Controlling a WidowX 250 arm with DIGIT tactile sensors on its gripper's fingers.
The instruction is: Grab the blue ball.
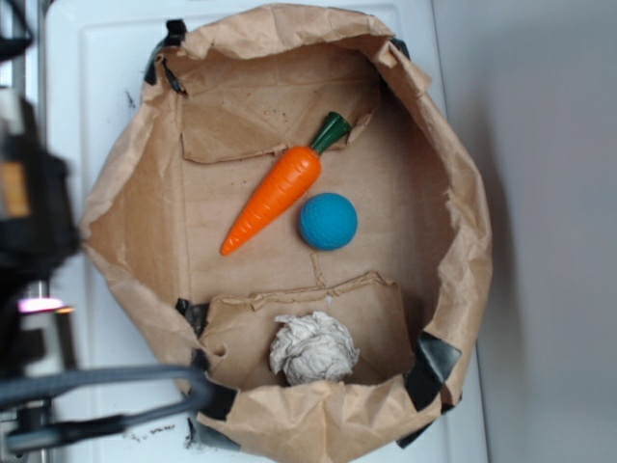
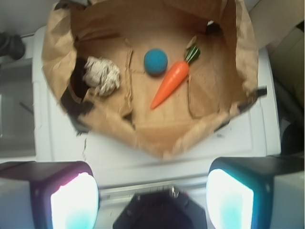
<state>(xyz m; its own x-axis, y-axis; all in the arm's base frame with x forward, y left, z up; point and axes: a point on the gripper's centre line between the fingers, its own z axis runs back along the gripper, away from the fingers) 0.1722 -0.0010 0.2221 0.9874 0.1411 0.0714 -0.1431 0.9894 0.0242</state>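
Note:
The blue ball (image 1: 328, 221) (image 2: 156, 61) is a small teal sphere lying on the floor of a cut-down brown paper bag (image 1: 453, 222) (image 2: 57, 57), right beside an orange toy carrot (image 1: 275, 196) (image 2: 171, 83). My gripper (image 2: 152, 198) hangs high outside the bag's near edge, above the white surface, far from the ball. Its two fingers stand wide apart with nothing between them. In the exterior view only blurred dark parts of the arm (image 1: 29, 222) show at the left edge; the fingers themselves are not visible there.
A crumpled white paper ball (image 1: 313, 349) (image 2: 101, 75) lies in the bag on a folded flap. The bag's rolled walls rise around all the objects. The bag stands on a white appliance top (image 1: 106, 96) (image 2: 119, 157). Black tape (image 1: 439, 362) marks the bag's corners.

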